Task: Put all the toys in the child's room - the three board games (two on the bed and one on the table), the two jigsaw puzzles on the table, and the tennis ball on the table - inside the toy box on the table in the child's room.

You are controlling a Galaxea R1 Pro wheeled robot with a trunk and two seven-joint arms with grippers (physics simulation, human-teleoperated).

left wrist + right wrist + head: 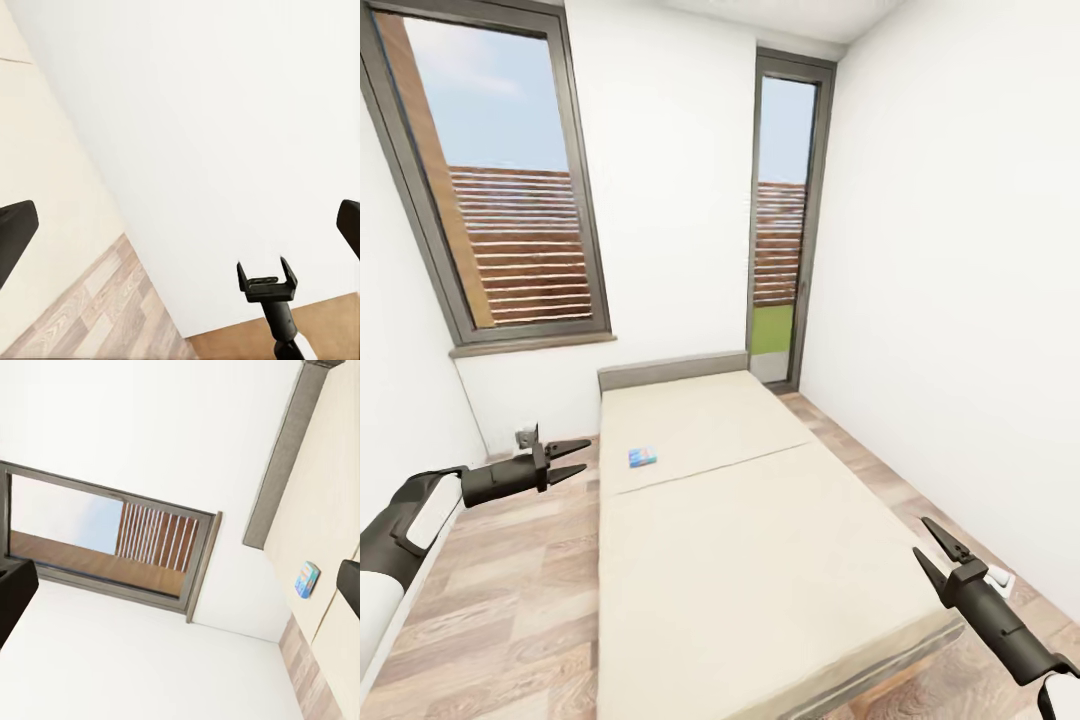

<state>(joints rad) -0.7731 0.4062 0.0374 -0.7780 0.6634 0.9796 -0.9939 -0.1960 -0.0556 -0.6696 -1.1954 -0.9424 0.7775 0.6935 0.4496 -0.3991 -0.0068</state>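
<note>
A small blue board game (643,457) lies flat on the beige bed (760,520), near its left edge and below the grey headboard (672,372). My left gripper (567,459) hangs open over the floor to the left of the bed, empty, a short way from the box. By the bed's near right corner my right gripper (937,551) is open and empty too. The right wrist view catches the blue box (307,579) on the mattress (334,502). The left wrist view looks across the mattress (45,180) to the right gripper (266,279). The table, toy box, jigsaw puzzles and tennis ball are out of view.
Wood plank floor (510,590) runs along both sides of the bed. White walls close the room on the left, back and right. A large window (500,190) sits at the back left and a narrow glazed door (780,230) at the back right.
</note>
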